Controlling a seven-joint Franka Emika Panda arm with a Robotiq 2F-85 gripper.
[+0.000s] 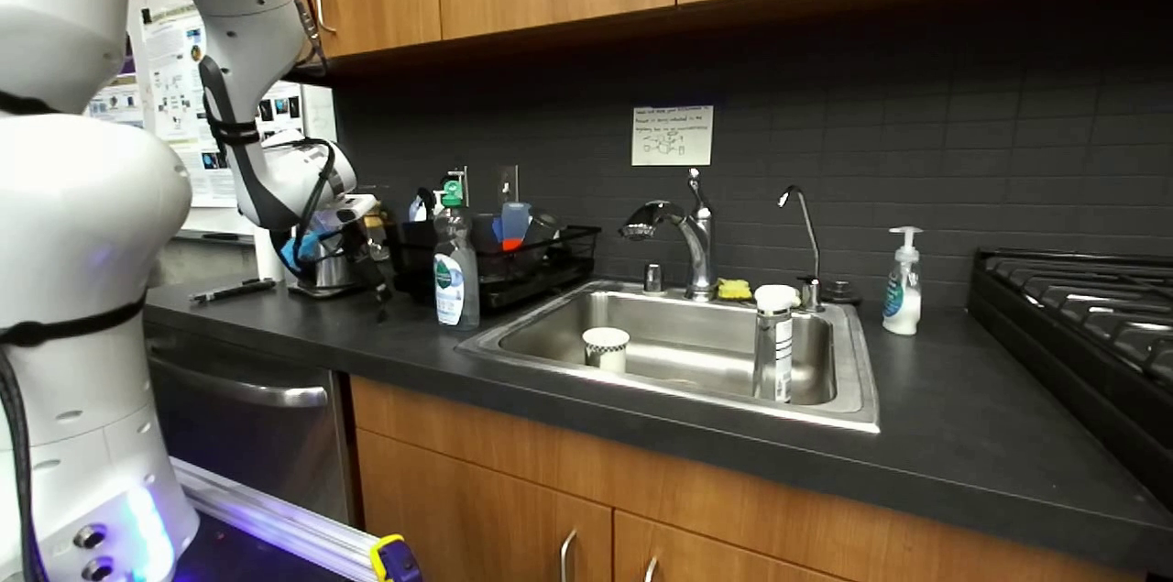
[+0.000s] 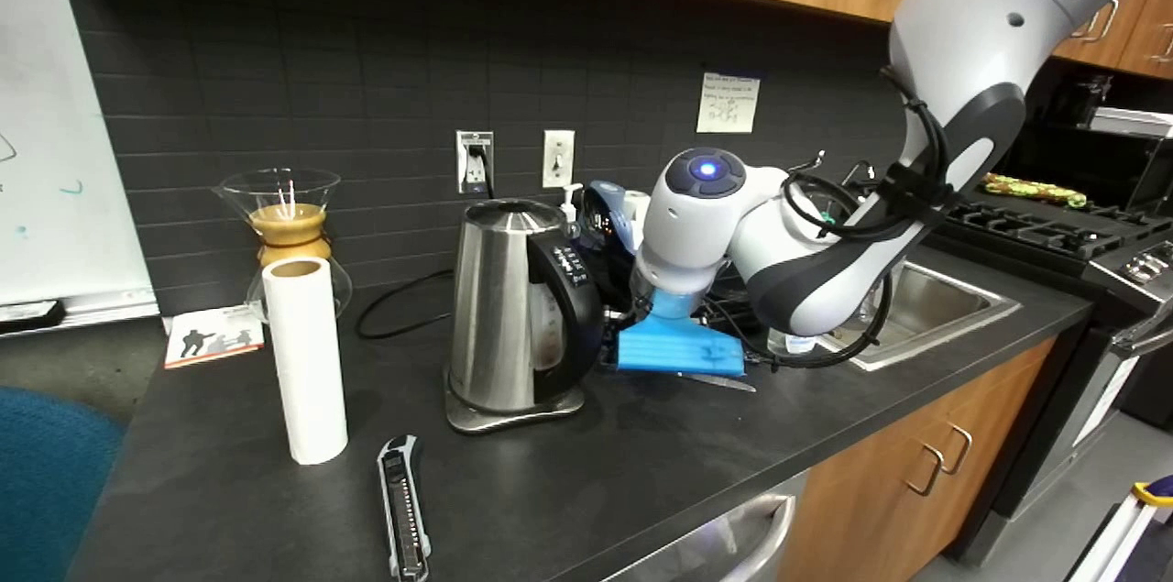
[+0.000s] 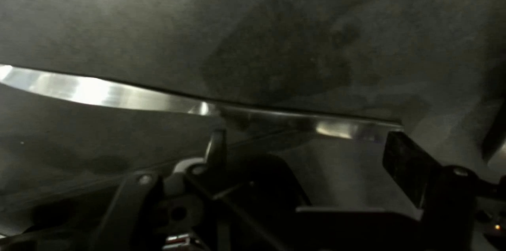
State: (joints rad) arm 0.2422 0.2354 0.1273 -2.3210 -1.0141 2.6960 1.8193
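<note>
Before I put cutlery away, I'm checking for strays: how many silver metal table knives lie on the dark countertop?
1: the silver metal table knife lies on the countertop near the open black jaws. Others may be hidden behind the stainless-steel kettle.

The arm (image 1: pixel 92 206) was white, smooth and bulging, with dark grey trim (image 2: pixel 992 116) and small round grey caps (image 2: pixel 1015 19). Black straps (image 1: pixel 73 325) circled it, and black cables (image 1: pixel 18 463) ran alongside. A dark grey disc (image 2: pixel 706 188) carried a blue light (image 2: pixel 707 168); near it sat a bright blue cover (image 2: pixel 680 348). The base (image 1: pixel 101 495) had a bluish-white glow (image 1: pixel 148 527) and two round, metal-rimmed sockets (image 1: pixel 90 537). The gripper (image 3: pixel 308 154) was black, with silvery screws (image 3: pixel 144 179) on its linkages (image 3: pixel 128 207).
</note>
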